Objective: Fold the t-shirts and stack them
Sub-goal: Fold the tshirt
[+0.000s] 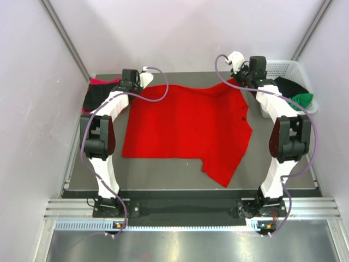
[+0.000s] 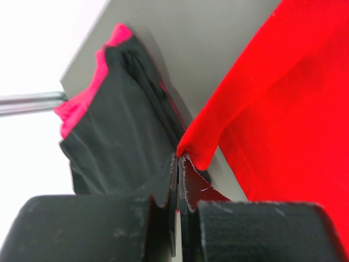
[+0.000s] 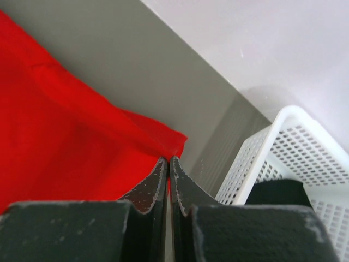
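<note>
- Step in hand, as I judge it: first fold of the bright red t-shirt (image 1: 185,128). Both arms reach to its far edge, one at each corner.
- Left gripper (image 2: 178,158): jaws pressed together on the shirt's far left corner. The cloth rises off the table (image 1: 163,174) into the pinch and drapes away to the right.
- Right gripper (image 3: 168,161): jaws likewise clenched on the far right corner, with a small tip of red poking out past the fingers.
- Red shirt: lies mid-table, spread mostly flat and single-layered. One flap, probably a sleeve, sticks out at the near right. A few soft creases; the far edge dips between the two pinches.
- Cannot tell whether the held edge is hem or shoulders.
- Next move, judged: carry both corners toward the near edge together, level and evenly spaced, so the far edge stays taut and lands square. The stray near-right flap will likely need tucking in.
- Risk: a thin pinch on a corner tip may slip if the arms pull apart.
- Finished pile at the far left corner: folded black t-shirt (image 2: 120,147) on top of a pinkish red t-shirt (image 2: 82,103).
- White basket (image 1: 283,66) at far right holds a green t-shirt (image 1: 302,99) and some black cloth, both unfolded.
</note>
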You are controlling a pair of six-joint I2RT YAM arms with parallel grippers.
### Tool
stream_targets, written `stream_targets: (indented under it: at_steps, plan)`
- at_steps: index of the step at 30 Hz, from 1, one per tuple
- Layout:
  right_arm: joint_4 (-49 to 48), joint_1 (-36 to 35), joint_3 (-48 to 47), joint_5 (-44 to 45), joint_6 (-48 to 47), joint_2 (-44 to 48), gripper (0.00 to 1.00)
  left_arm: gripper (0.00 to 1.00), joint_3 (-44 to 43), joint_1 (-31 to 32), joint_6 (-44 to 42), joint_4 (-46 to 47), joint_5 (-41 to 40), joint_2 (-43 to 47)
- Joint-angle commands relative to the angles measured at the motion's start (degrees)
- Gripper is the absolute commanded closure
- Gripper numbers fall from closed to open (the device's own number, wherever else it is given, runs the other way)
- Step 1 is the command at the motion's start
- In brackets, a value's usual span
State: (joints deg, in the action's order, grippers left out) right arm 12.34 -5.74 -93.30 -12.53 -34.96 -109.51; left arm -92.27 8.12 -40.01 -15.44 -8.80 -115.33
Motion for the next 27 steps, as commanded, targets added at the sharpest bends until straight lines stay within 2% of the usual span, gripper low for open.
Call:
stream_targets:
  at_steps: [1, 27]
  plan:
    - [1.10, 0.02, 2.41, -0.82, 0.07, 5.71, 1.00, 1.00, 2.97, -0.03, -0.50, 2.78, -0.16, 4.41]
    - [9.37, 0.73, 16.21, -3.11, 5.34, 20.83, 1.00, 1.00, 10.26, -1.88, -0.60, 2.43, -0.52, 8.10]
